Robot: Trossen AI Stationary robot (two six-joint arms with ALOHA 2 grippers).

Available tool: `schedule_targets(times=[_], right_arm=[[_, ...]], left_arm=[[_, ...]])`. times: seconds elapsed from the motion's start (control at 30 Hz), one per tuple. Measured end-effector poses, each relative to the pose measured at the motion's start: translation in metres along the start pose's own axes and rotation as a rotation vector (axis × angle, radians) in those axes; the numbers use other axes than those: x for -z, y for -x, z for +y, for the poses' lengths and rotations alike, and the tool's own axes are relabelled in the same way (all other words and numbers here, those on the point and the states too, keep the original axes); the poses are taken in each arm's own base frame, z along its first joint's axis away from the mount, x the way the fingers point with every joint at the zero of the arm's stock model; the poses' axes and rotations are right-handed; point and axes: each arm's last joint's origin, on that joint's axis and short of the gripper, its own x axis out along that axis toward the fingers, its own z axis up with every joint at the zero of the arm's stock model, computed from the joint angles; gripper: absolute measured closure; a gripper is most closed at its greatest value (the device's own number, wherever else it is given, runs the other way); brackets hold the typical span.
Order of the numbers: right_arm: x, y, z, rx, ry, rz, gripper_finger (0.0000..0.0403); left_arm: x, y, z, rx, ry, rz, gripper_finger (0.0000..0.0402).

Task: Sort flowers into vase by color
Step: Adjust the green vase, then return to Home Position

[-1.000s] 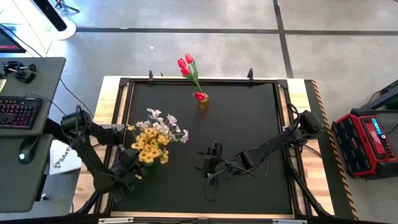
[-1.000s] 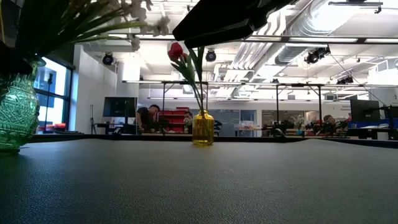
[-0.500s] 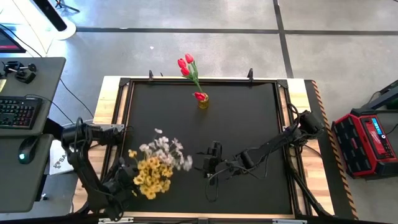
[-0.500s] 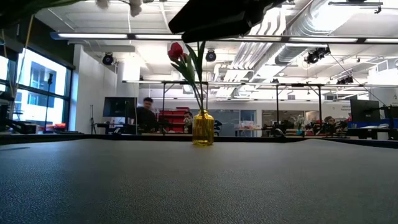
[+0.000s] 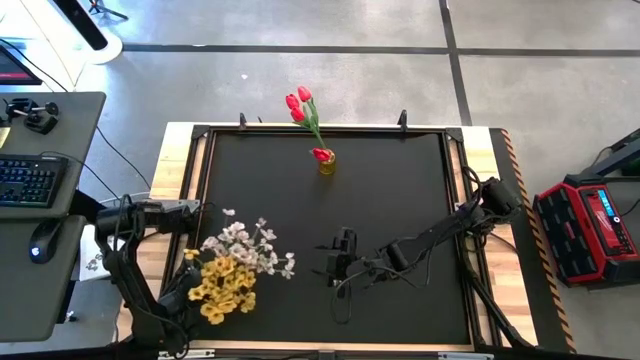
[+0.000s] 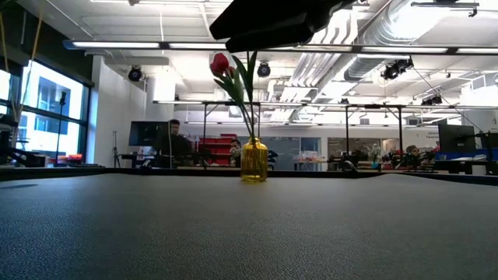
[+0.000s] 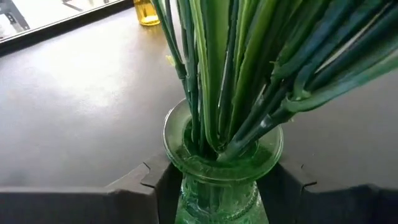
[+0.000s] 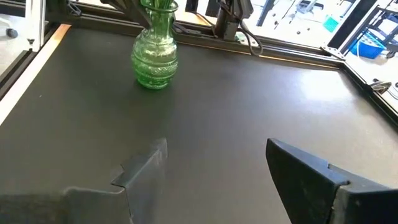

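Two vases carry the flowers. Starting at the left, the left gripper (image 7: 217, 186) sits at the near-left corner of the desk (image 5: 400, 210), its fingers bracketing the neck of the green vase (image 7: 221, 168); whether they clamp the glass or have let go I cannot tell. The yellow blossoms (image 5: 225, 290) and white blossoms (image 5: 245, 248) rise together from that vase, stems running straight up out of its mouth, so the two colours sit mixed. Toward the middle, the right gripper (image 8: 208, 168) rests low over the desk with fingers spread wide and nothing between them, facing the green vase across bare desk. At the far edge stands the yellow vase (image 5: 327, 163) with the red tulips (image 5: 298, 105). Judging by this, the left arm is nearer the mixed bunch, the right well apart.
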Motion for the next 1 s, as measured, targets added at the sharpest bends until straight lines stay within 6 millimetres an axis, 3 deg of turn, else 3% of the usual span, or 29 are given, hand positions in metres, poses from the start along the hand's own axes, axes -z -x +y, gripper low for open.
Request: schedule_targets(times=[0.2, 0.53, 0.77, 1.0], right_arm=[[-0.001, 0.0, 0.0, -0.002, -0.005, -0.006, 0.0144], [-0.002, 0.0, 0.0, -0.007, -0.014, -0.02, 0.0144], [-0.002, 0.0, 0.0, -0.007, -0.014, -0.021, 0.0144], [-0.003, 0.0, 0.0, -0.007, -0.017, -0.024, 0.0144]], left_arm=[[0.002, 0.004, -0.003, 0.048, 0.013, 0.047, 0.0214], [-0.003, 0.01, 0.003, -0.026, 0.003, 0.193, 0.013], [-0.018, 0.024, -0.002, 0.0, -0.019, 0.3, 0.0124], [-0.048, 0.048, -0.01, 0.081, -0.028, 0.433, 0.0124]])
